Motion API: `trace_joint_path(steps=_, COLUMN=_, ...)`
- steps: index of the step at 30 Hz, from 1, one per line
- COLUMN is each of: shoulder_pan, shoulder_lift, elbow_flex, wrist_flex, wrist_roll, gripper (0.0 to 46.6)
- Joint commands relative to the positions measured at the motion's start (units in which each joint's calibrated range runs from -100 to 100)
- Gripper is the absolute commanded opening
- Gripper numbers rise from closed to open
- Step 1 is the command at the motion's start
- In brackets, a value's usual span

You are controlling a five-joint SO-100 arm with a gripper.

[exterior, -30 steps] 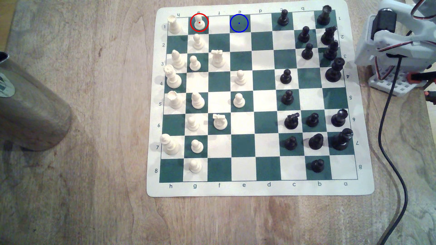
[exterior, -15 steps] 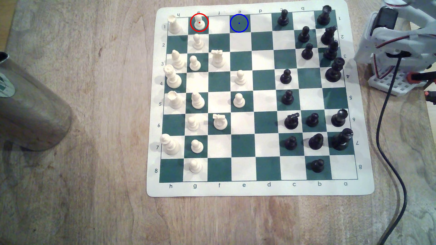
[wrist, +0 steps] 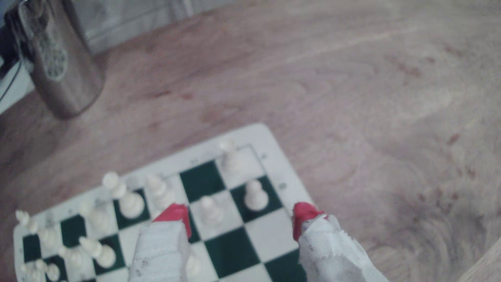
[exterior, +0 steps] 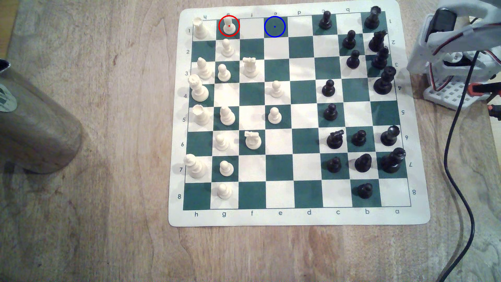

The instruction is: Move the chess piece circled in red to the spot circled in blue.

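Standing upright in the exterior view, the red-ringed white pawn (exterior: pixel 229 25) occupies a green square in the board's top row, just beside the white rook (exterior: pixel 199 28) toward the exterior view's left. The blue-ringed square (exterior: pixel 274 26) sits in the same row, two squares toward the exterior view's right, with one bare white square between them. The chess mat (exterior: pixel 298 217) lies flat on the wooden surface (exterior: pixel 108 189). The arm (exterior: pixel 458 51) is off the mat at the exterior view's right edge, well apart from the pawn. A metal cup (exterior: pixel 35 127) stands at the far left. In the wrist view, the tool (wrist: pixel 241 222) is off the board, pointing toward its white side, with its red-tipped, tape-wrapped fingers (wrist: pixel 174 214) spread wide and nothing between them. White pieces are blurred; which one is the ringed pawn cannot be told here. The cup (wrist: pixel 57 59) stands beyond the mat.
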Motion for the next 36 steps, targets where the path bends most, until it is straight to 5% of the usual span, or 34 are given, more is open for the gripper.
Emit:
trace_joint_path(steps=1, shoulder_pan=-1.23, shoulder_lift=7.19, elbow_flex=-6.95, wrist_flex=-3.46, wrist_roll=-1.03, gripper=19.9)
trace_joint_path(steps=8, shoulder_pan=-2.01, shoulder_lift=22.47, elbow_flex=-13.39, wrist_flex=-7.47, wrist_roll=-2.54, gripper=19.9)
trace_joint_path(steps=36, shoulder_pan=-0.84, shoulder_lift=53.03, elbow_flex=-36.33, wrist_flex=-6.82, wrist_roll=-2.2, gripper=14.9)
